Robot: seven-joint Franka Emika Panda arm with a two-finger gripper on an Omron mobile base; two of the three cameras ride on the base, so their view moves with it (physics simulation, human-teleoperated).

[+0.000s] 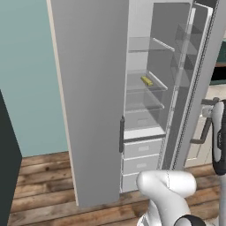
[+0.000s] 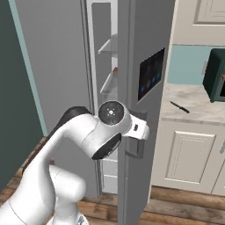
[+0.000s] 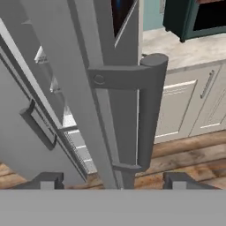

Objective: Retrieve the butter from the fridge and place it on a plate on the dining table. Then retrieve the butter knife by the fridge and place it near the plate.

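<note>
Clearly the fridge stood with only the right door swung out, its shelves and lower drawers exposed. Beside it ran the counter over cream cabinets, a dark green microwave at its far end. Near the right door's handle the fingers were spread wide, gripping nothing. The butter knife lay on the counter. The butter sat on a middle fridge shelf.

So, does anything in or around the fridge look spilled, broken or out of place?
Nothing looks spilled or damaged. The fridge stands with its right door open, which suits the job. The butter lies askew on a shelf, and the butter knife lies loose on the counter beside the fridge. The gripper is open before the door handle.
</note>
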